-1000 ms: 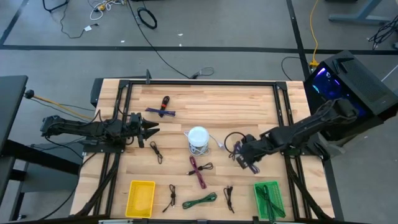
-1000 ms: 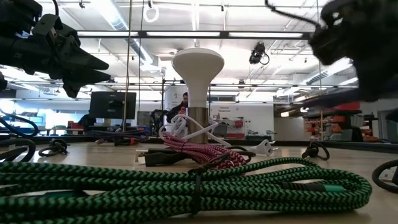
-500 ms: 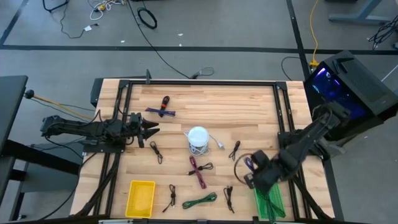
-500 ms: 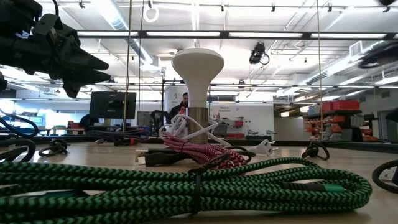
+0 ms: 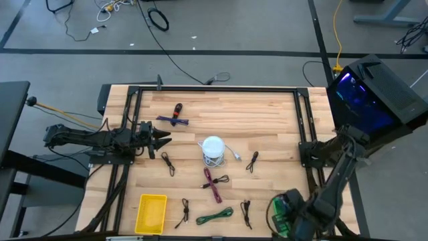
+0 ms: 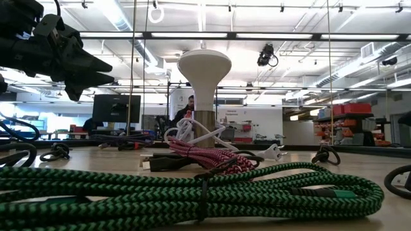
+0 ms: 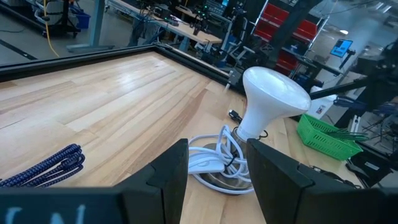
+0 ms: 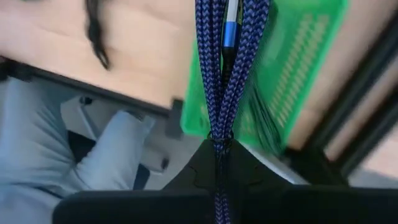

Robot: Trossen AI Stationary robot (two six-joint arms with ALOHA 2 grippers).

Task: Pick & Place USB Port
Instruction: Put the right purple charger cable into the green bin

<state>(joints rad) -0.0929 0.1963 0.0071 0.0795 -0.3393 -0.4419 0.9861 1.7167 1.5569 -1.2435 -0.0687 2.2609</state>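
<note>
Since a second ago, the right pincer [image 5: 289,209] has been swung from the middle right of the surface [image 5: 267,114] down to its near right corner, and the blue cable [image 8: 222,68] has been carried along with it. The right pincer is now held over the green basket [image 5: 286,213]. In the right wrist view, the pincer is seen closed tight on the blue braided cable, which hangs in a folded bunch with the green basket behind it.

The left pincer [image 5: 164,140] has not been moved. It is held out over the left side of the surface, and its fingers are spread apart with nothing between them. In the left wrist view, the white lamp [image 7: 267,102] with its white cord [image 7: 208,163] is seen ahead of it.

Other things are left on the surface: a yellow basket [image 5: 152,213] near the front left, a green cable [image 5: 215,215] at the front, a pink cable [image 5: 214,184] by the middle, and a dark blue cable [image 5: 173,120] farther back. Small black cables [image 5: 167,163] are scattered around.
</note>
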